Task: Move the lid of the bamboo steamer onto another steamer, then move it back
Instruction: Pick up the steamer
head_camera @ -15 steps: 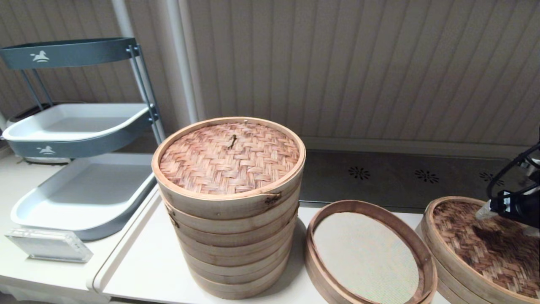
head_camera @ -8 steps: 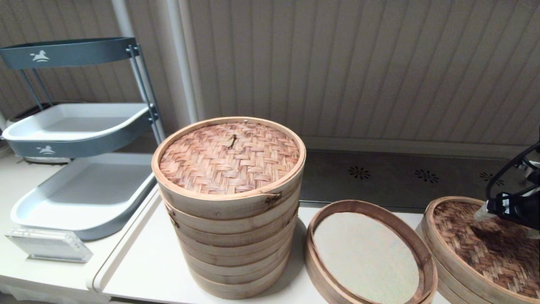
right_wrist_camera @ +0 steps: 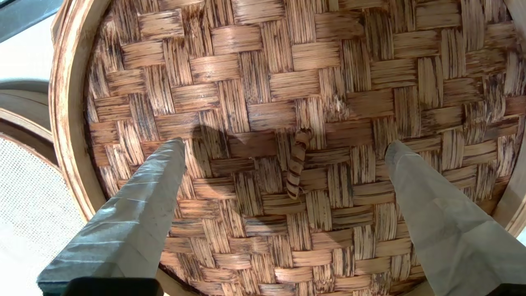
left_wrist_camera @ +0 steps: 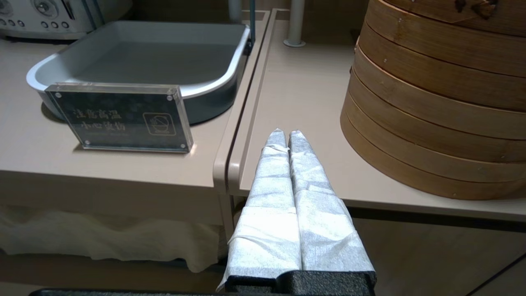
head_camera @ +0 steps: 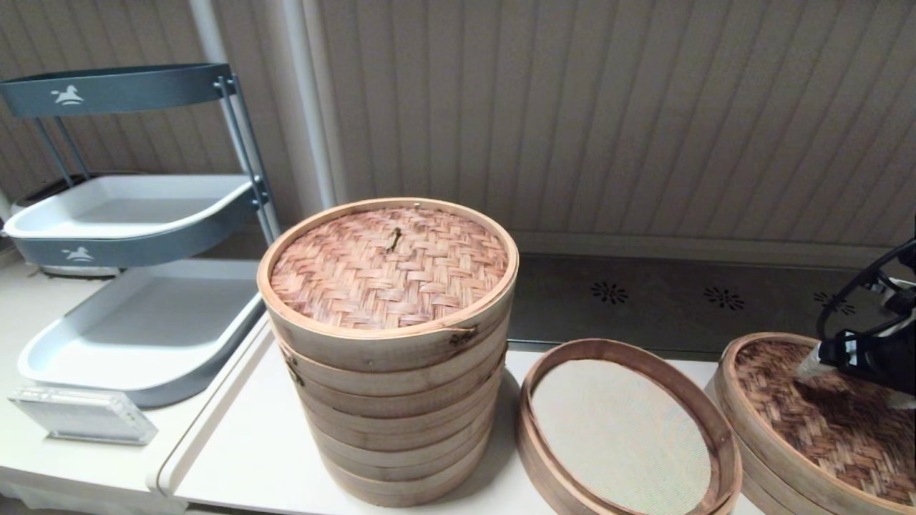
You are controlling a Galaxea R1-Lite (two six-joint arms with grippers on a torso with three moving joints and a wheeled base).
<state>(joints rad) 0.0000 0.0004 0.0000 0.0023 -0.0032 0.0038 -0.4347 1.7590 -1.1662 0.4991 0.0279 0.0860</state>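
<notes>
Rack (head_camera: 136,214): grey tiered trays at the far left, on the side counter; not part of the task
Sign (left_wrist_camera: 119,117): clear plaque standing in front of the lowest tray
Left gripper (left_wrist_camera: 283,137): parked low at the front edge of the worktop (head_camera: 250,443), between the sign and the tall stack; jaws pressed together, holding nothing
Stack (head_camera: 390,350): tall pale tiers with a reddish-tan woven lid; stands left of the steamer and nearly touches it
Steamer (head_camera: 626,425): low, dark rim, flat cream liner, uncovered; sits between the stack and the lid
Lid (head_camera: 809,422): dark herringbone top, pale rim, seated on a tier at the right end of the worktop, just beside the steamer
Loop (right_wrist_camera: 296,162): small bamboo strip at the lid's centre, lying between the two fingers
Right gripper (right_wrist_camera: 283,148): poised over the lid's centre, jaws spread wide on either side of the loop, gripping nothing
Progress: by my reading the task is at its start; lid not yet grasped, steamer bare, both the transfer and the return left to do
Edges: lid and steamer rims run close, so the lid likely needs a clear lift before it travels left; its right part runs out of the head view
Open room: bare worktop mainly to the left of the stack; the air above the steamer is free, the stack beyond it stands high
</notes>
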